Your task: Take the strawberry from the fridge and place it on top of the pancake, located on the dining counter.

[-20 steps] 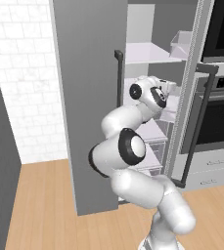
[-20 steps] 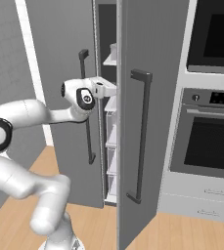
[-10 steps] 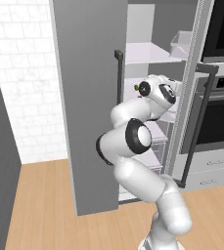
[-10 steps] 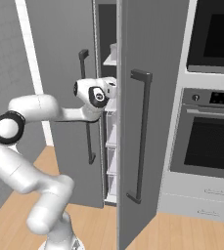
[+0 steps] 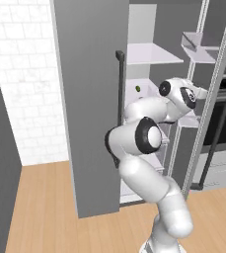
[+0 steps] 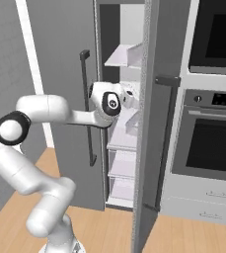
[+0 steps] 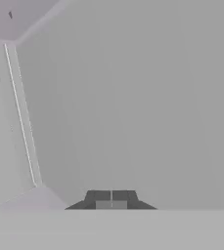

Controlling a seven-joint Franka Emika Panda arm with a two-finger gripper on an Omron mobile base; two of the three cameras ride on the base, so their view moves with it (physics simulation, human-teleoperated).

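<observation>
A: Moved since a second ago: the arm's hand went further right, deeper between the doors of the tall grey two-door fridge (image 5: 90,99).

B: Jaws?

A: Two-finger dark-tipped gripper (image 7: 111,199) looks clenched, tips touching, nothing between them. It faces a plain grey inner wall.

B: Tiny red strawberry?

A: Can't find it. A small green roundish fruit (image 5: 137,89) sits on a white shelf behind the arm. The wrist is level with the white middle shelf (image 6: 127,121).

B: Anything else?

A: Black-fronted wall oven (image 6: 215,148) right of the fridge.
</observation>
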